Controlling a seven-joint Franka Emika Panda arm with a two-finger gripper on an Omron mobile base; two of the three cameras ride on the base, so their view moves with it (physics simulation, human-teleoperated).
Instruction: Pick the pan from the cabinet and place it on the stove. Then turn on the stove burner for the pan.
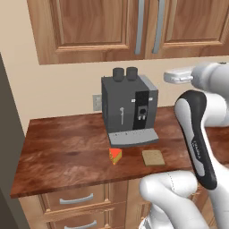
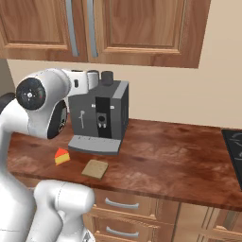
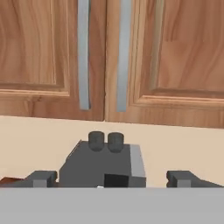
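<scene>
Below the shut cabinet (image 3: 109, 52), gripper (image 3: 111, 178) faces its door handles (image 3: 124, 54); jaws wide apart, empty, likely readied to pull a door.

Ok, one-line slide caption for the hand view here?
Open gripper faces the closed cabinet doors and their silver bar handles, above a grey coffee machine.

Tool (image 3: 113, 178) wide open, arm folded, raised
</scene>
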